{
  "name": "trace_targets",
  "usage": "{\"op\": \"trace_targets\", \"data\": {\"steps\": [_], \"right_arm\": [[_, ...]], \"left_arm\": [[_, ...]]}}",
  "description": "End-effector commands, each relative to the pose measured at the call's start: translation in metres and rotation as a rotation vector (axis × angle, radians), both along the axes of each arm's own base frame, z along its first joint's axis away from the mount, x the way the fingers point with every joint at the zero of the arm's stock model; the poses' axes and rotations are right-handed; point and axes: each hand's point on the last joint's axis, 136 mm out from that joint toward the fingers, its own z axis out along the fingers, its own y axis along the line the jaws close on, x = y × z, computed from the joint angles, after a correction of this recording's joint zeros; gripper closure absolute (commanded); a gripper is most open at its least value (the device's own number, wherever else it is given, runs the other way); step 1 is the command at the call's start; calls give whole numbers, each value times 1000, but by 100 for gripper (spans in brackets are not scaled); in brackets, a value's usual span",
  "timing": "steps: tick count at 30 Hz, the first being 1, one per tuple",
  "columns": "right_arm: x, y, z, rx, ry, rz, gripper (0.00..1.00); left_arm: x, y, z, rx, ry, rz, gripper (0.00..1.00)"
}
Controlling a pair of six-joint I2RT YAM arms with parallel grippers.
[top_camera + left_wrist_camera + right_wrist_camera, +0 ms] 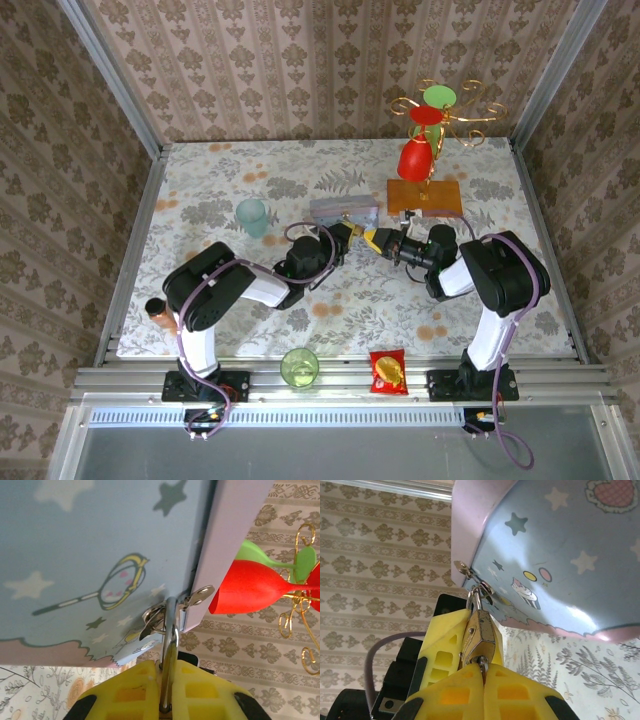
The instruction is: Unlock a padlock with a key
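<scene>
The pale blue tin lies on the floral cloth, and both grippers meet at its right end. The brass padlock hangs by its silvery shackle from the tin's hasp. My left gripper is shut on the padlock, its yellow fingers flanking the body. My right gripper is shut on the key, whose blade sits in the keyhole at the padlock's bottom end. In the top view the left gripper and right gripper face each other tip to tip.
A red goblet hangs on a gold wire stand over an orange board just behind the right gripper. A teal cup stands left of the tin. A green cup and a red snack packet lie at the near edge.
</scene>
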Motion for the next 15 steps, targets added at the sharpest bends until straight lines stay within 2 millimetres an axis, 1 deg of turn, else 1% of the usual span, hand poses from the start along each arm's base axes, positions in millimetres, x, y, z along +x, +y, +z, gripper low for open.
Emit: {"op": "trace_targets", "data": {"steps": [1, 4, 7, 10, 12, 15], "right_arm": [[-18, 9, -41, -153, 79, 11, 100], [-33, 16, -55, -305, 52, 27, 100], [-46, 19, -66, -441, 28, 38, 100], [-57, 18, -78, -509, 38, 47, 100], [-61, 17, -83, -517, 41, 49, 100], [-66, 20, -88, -544, 16, 38, 100]], "left_arm": [[-50, -40, 18, -87, -70, -246, 100], [-58, -36, -6, -23, -58, -256, 100], [-63, -31, -23, 17, -40, -260, 100], [-69, -26, -39, 48, -14, -266, 100], [-73, -25, -45, 65, -9, -271, 99], [-77, -25, -53, 94, -16, -280, 95]]}}
